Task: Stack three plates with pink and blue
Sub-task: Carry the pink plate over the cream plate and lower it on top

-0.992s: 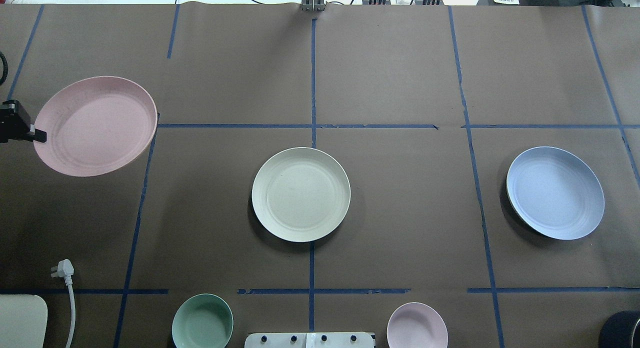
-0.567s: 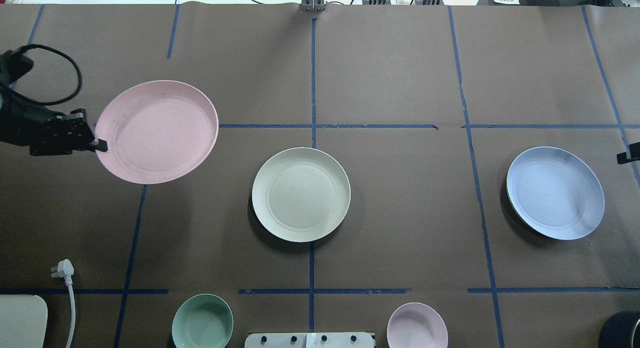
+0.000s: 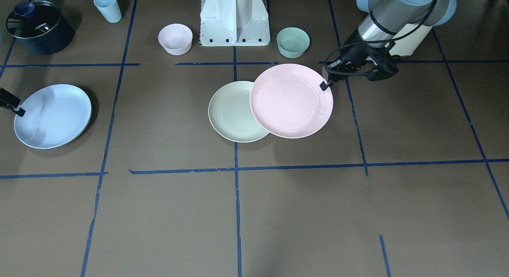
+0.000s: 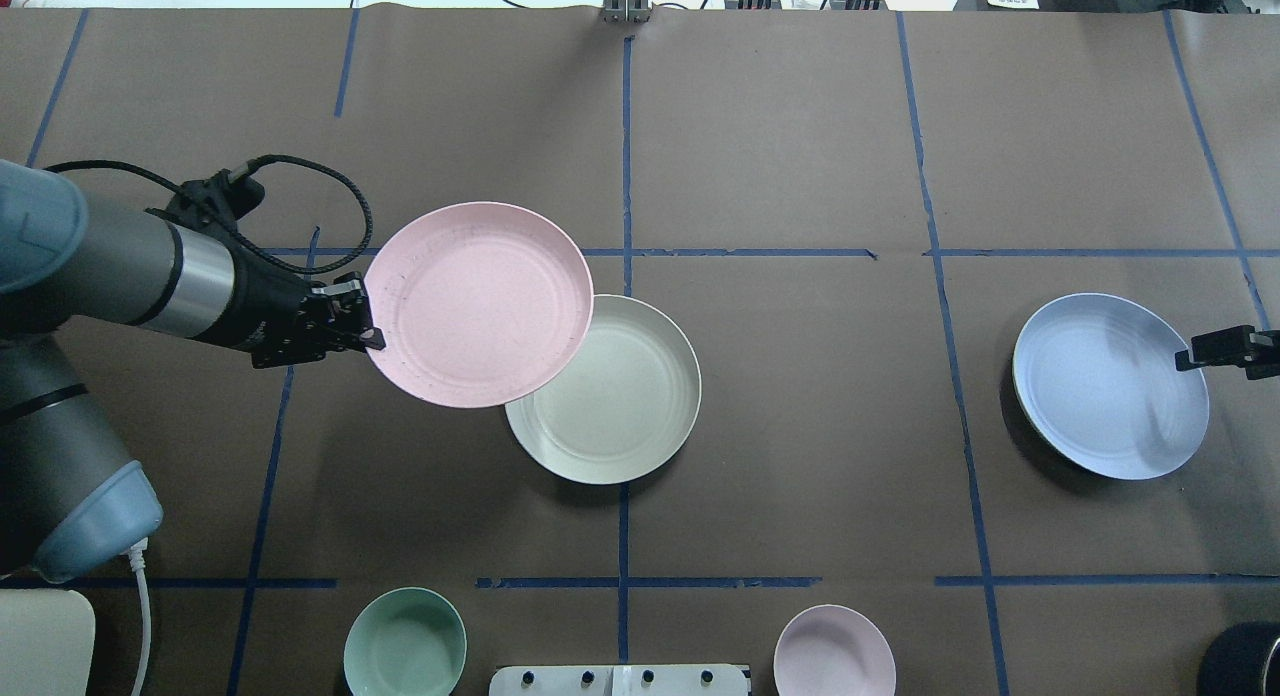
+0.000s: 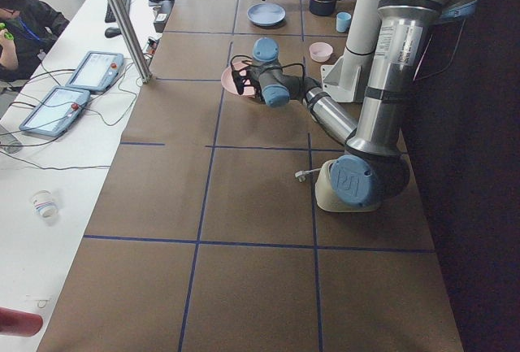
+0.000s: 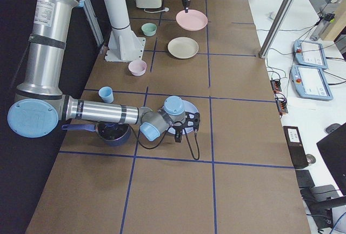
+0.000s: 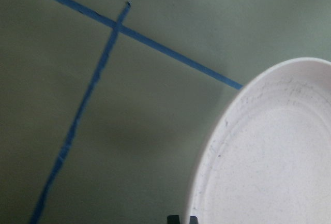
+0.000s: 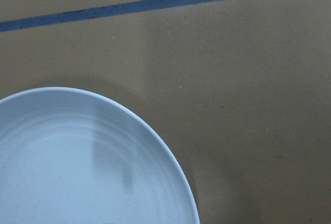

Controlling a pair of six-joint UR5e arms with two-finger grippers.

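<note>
Left end effector (image 4: 372, 336) grasping pink plate (image 4: 478, 304) above cream plate (image 4: 625, 411); right end effector (image 4: 1188, 358) by blue plate (image 4: 1100, 391): true.

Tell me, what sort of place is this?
Likely a robotics test lab: the table is papered and gridded with blue tape, the robot's left gripper holds a pink plate, and control tablets lie on a side desk.

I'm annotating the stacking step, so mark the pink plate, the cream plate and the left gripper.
pink plate (image 4: 478, 304), overhead exterior view, centre of its face.
cream plate (image 4: 630, 411), overhead exterior view, uncovered part of its well.
left gripper (image 4: 372, 336), overhead exterior view, between fingertips at the pink plate's rim.
</note>
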